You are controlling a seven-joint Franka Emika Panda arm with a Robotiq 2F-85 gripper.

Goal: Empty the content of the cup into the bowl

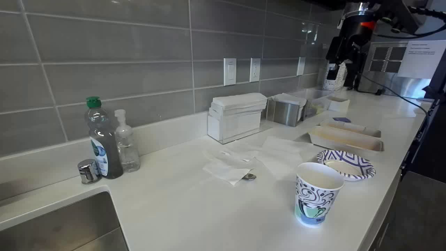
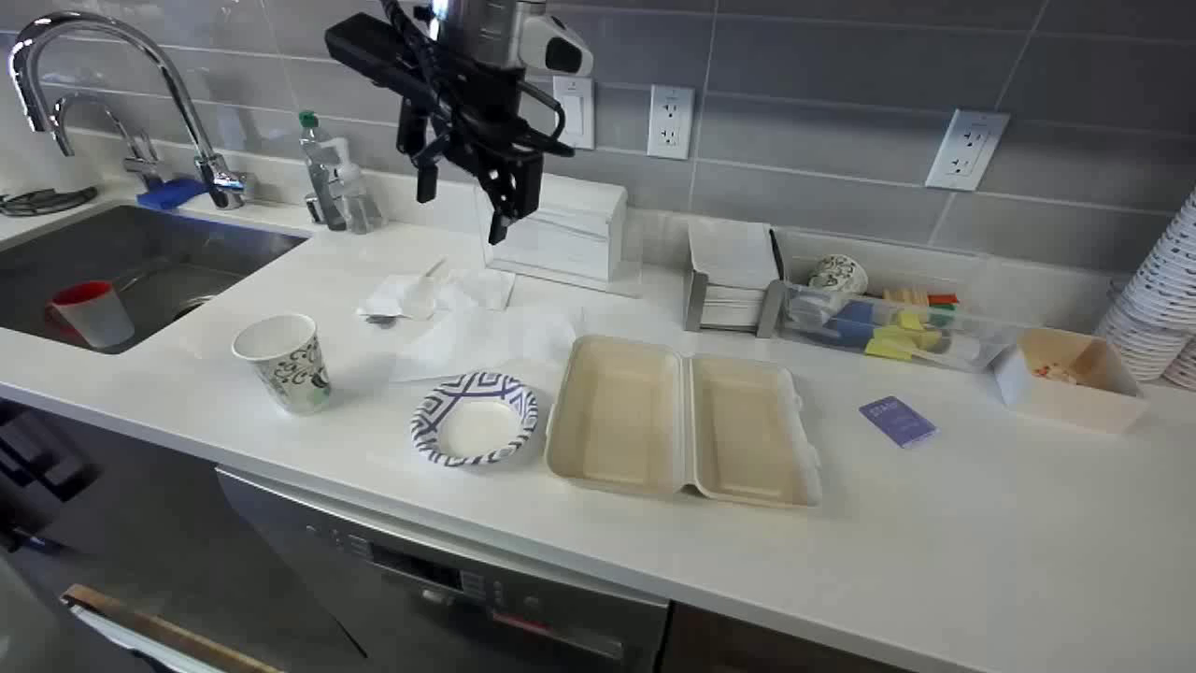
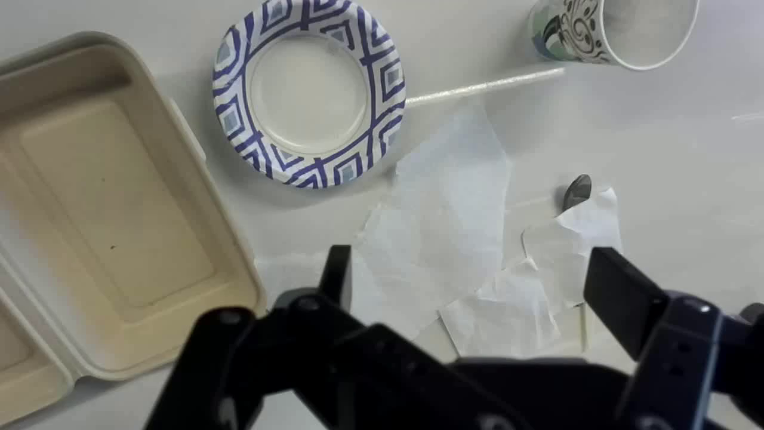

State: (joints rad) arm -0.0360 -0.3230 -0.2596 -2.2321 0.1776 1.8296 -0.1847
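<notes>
Okay, my hand (image 3: 471, 278) hangs, jaws apart; the paper cup (image 2: 296, 374), standing upright near the patterned paper bowl (image 2: 476, 430), should feel light and crush easily, so I'd pinch mid-wall, gently.

The cup (image 1: 316, 195) and bowl (image 2: 478, 428) look like smooth paper, the faucet (image 2: 221, 179) glossy metal.

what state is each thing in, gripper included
Gripper: open, raised, holding nothing
Paper cup: upright, contents unclear
Bowl: right side up, looks empty
Tan takeout box: open, a few specks inside
Small carton: open, bits inside
Green-capped bottle: upright, cap on
Pump bottle: upright, pump top on
Loose paper: wrinkled, spread out
Purple card: lying flat
Red-and-white mug: in the sink, upright or tipped unclear
</notes>
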